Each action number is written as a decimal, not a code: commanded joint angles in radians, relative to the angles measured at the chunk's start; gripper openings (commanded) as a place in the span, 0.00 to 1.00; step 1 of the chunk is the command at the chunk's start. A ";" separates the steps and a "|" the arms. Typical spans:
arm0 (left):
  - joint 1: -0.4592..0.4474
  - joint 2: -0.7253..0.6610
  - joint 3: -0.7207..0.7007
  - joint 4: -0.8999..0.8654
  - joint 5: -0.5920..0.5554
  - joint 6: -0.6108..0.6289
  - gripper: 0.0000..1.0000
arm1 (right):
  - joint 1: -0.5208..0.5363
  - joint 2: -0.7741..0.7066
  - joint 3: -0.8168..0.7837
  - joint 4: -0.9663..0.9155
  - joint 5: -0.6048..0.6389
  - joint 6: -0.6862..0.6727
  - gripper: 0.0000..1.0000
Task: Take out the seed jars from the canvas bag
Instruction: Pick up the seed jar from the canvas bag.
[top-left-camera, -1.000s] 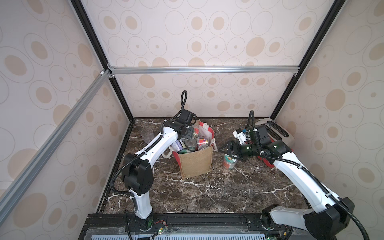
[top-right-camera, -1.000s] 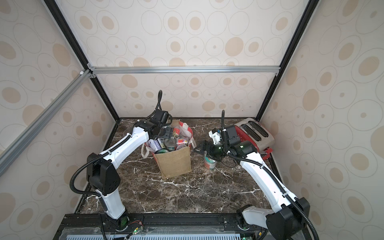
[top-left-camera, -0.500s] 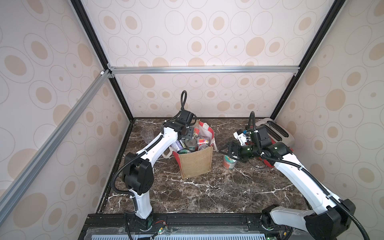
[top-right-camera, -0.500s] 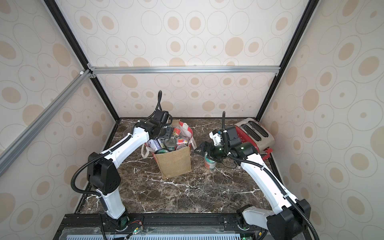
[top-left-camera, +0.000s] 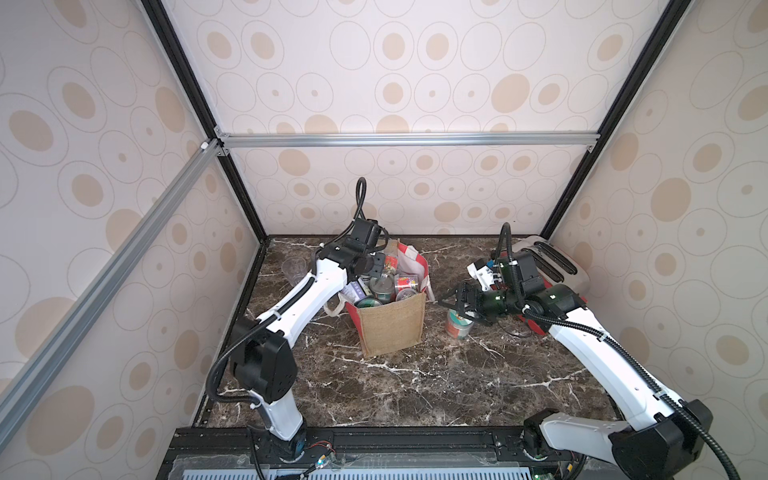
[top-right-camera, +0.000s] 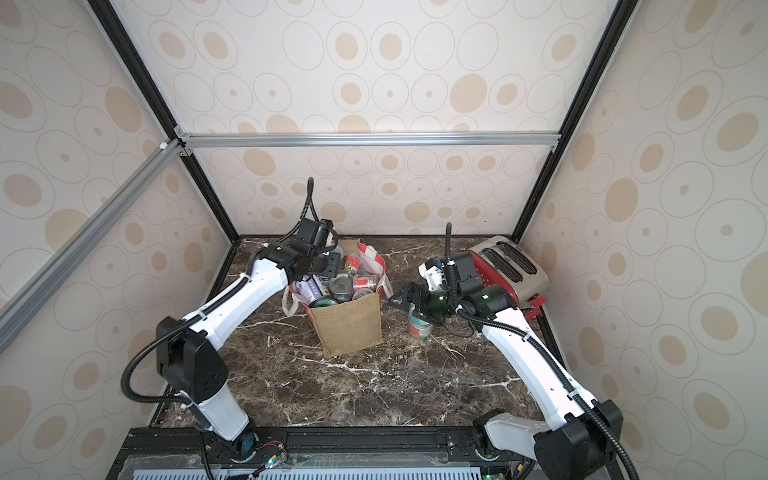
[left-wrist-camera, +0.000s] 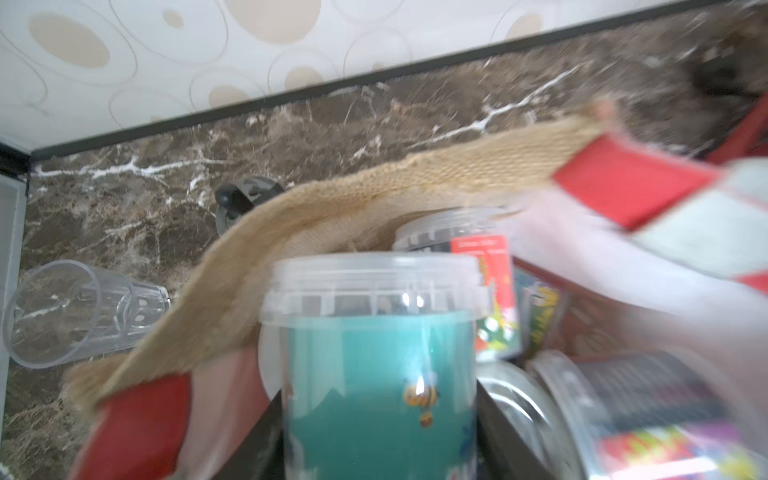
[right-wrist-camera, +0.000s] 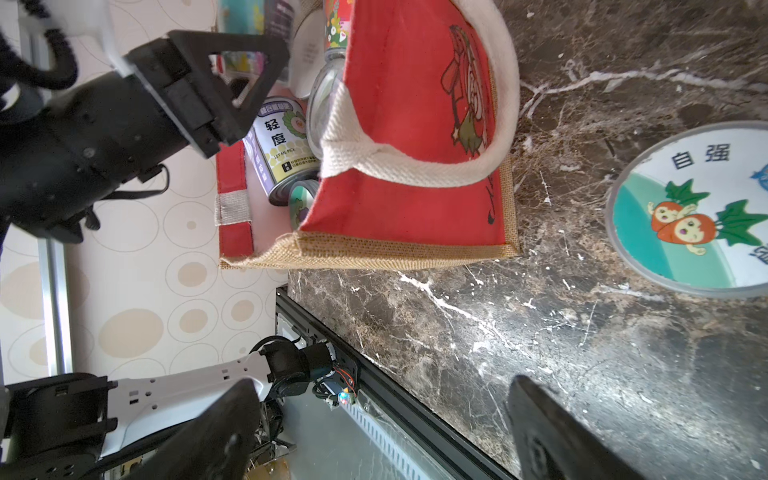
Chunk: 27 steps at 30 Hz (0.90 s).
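Seed jars fill the bag, which stands upright near the middle of the worktop, its mouth open. Both top views show lids and printed labels crowded up to the rim. In the right wrist view one jar with a pale yellow and purple label leans just inside the red side panel.

Left claw reaches down into the back of the bag's mouth. In the left wrist view a teal jar with a clear lid sits upright between the black fingers. They lie against both of its sides, so the claw grips it. That picture is blurred, and the jar's base is out of frame. The burlap rim curves just behind the jar, and more jars lie beside it.

Right claw is wide open and holds nothing. It hangs well above the worktop on the bag's right, pointing toward the bag. A lone jar stands upright on the worktop below it, near the bag but apart from it. Its lid bears a cartoon of two orange root vegetables. In the right wrist view the lid lies outside the gap between the fingers.

A clear glass is on the bag's left, near the wall. A red and silver toaster sits in the far right corner.
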 joint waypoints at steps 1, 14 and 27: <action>-0.033 -0.148 -0.044 0.126 0.085 0.061 0.52 | -0.010 0.006 0.040 0.040 -0.027 0.036 0.96; -0.230 -0.495 -0.447 0.587 0.242 0.050 0.53 | -0.016 0.040 0.153 0.174 -0.106 0.141 1.00; -0.382 -0.441 -0.444 0.606 0.194 0.051 0.51 | -0.006 0.075 0.153 0.343 -0.194 0.225 1.00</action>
